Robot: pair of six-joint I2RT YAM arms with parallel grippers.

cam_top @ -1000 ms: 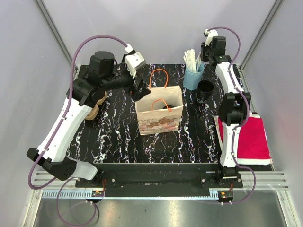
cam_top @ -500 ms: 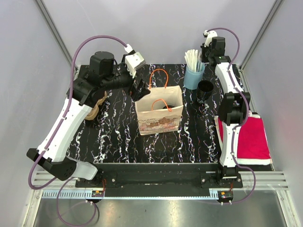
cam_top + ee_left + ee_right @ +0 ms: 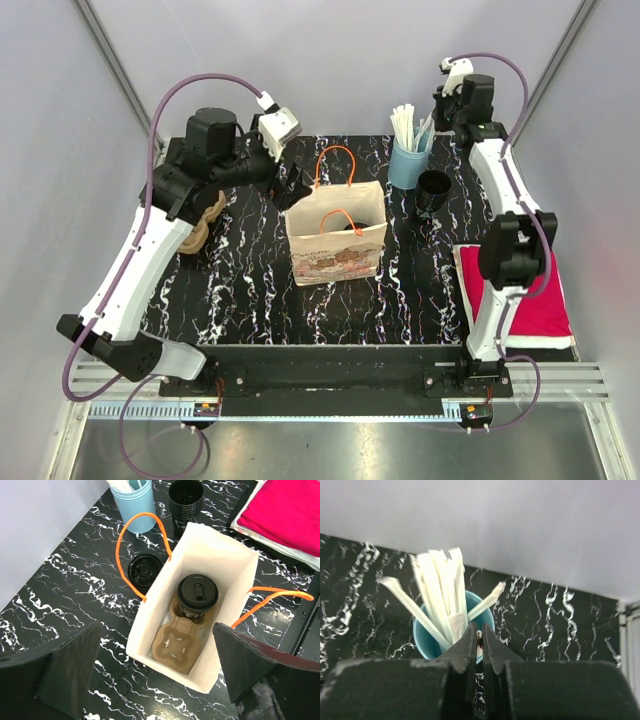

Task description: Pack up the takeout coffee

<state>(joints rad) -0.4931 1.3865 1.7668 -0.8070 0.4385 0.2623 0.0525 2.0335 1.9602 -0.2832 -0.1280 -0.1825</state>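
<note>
The paper bag point(image 3: 337, 245) with orange handles stands open mid-table. In the left wrist view the bag point(image 3: 227, 562) holds a brown cardboard carrier point(image 3: 176, 649) with one lidded black coffee cup point(image 3: 198, 594) in its far slot. My left gripper point(image 3: 291, 186) hovers wide open over the bag's left rim, and its fingers point(image 3: 70, 667) frame the bag with nothing between them. My right gripper point(image 3: 478, 630) is above the blue cup point(image 3: 426, 641) of wrapped straws point(image 3: 439, 582), shut on the end of one straw. From above, this gripper point(image 3: 436, 122) sits at the blue cup point(image 3: 404, 168).
A loose black lid point(image 3: 144, 570) lies on the table behind the bag. A stack of black cups point(image 3: 433, 190) stands right of the blue cup. A red cloth point(image 3: 535, 290) lies on a tray at the right edge. Brown cardboard carriers point(image 3: 205, 218) sit at the left.
My right gripper has closed on a straw in the blue cup, and that arm has shifted right and up. The left gripper has drawn back slightly, still open.
</note>
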